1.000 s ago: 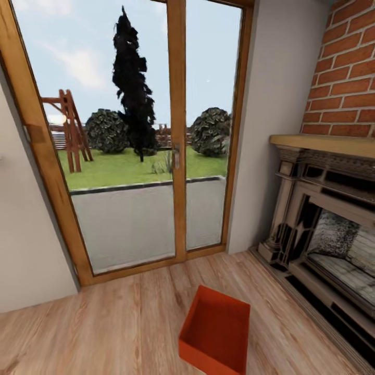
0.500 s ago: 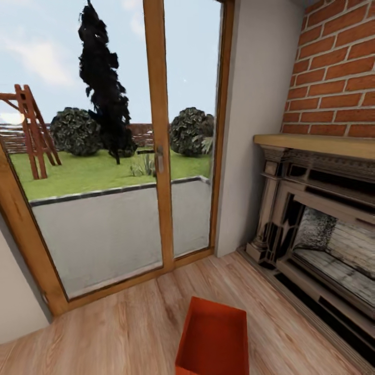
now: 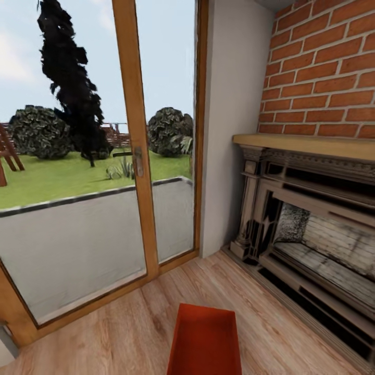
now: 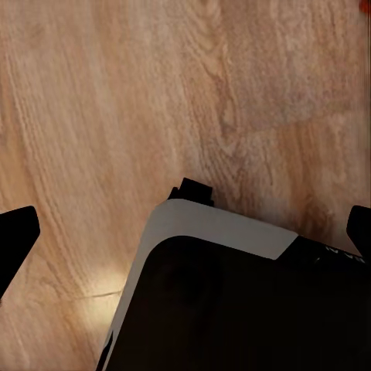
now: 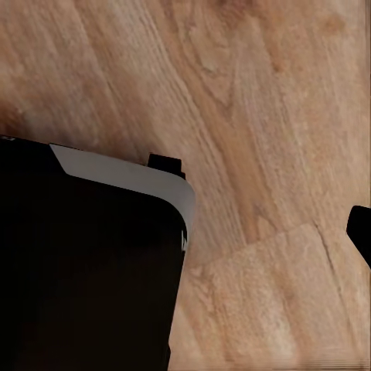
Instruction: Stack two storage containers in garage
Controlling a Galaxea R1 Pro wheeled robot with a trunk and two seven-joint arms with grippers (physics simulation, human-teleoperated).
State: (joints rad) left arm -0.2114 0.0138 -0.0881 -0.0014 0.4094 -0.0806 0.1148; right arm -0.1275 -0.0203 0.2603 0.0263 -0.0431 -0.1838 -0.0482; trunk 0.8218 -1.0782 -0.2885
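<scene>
Left gripper points down over wood-plank floor, fingers spread wide, nothing held. Right gripper: one fingertip visible (spread unclear). Storage container on planks near fireplace, empty.

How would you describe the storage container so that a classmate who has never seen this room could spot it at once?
Start at the brick fireplace on the right, beside the wood-framed glass door. On the wood-plank floor before them sits the storage container, an open-top bin. It is the one red-orange thing among browns and greys.
</scene>
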